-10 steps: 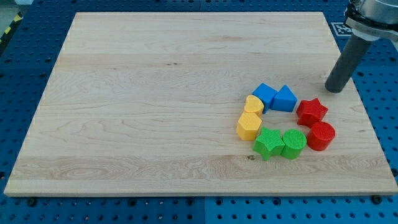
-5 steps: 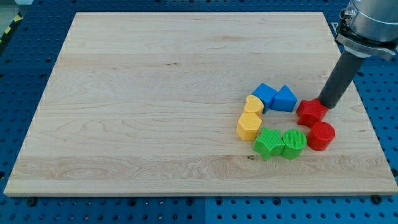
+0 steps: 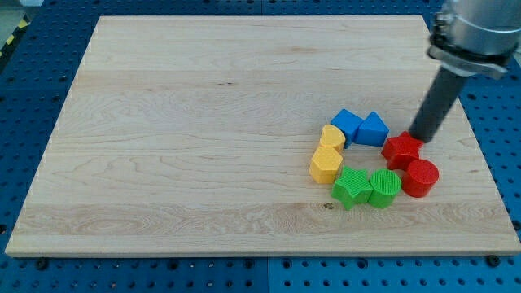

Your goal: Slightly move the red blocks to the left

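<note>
A red star block (image 3: pixel 401 150) and a red cylinder (image 3: pixel 420 177) lie at the view's right of a ring of blocks on the wooden board (image 3: pixel 203 122). The dark rod comes down from the upper right; my tip (image 3: pixel 421 137) touches the star's upper right side. The cylinder sits just below and right of the star, apart from the tip.
The ring also holds a blue cube (image 3: pixel 346 124), a blue wedge-like block (image 3: pixel 373 129), a yellow half-round block (image 3: pixel 331 137), a yellow hexagon (image 3: pixel 326 164), a green star (image 3: pixel 352 186) and a green cylinder (image 3: pixel 384 187). The board's right edge (image 3: pixel 480 155) is close.
My tip has moved down and left from the board's right side onto the red star. The star has shifted a little to the left; the red cylinder has not moved.
</note>
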### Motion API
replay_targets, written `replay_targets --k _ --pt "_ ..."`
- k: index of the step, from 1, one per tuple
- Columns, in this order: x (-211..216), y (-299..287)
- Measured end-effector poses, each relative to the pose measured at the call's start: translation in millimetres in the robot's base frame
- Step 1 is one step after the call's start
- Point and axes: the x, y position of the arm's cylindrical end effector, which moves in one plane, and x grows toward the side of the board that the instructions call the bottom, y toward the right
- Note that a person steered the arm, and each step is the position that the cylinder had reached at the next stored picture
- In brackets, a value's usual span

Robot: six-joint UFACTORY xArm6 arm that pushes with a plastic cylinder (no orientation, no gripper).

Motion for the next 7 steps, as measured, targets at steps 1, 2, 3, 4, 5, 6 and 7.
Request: replay_targets --k 1,2,3,4,5,6,7 --pt "8 23" --pt "37 23" --pt "41 23" --pt "56 12" --pt "63 -9" --pt "63 -19" --pt "65 -15"
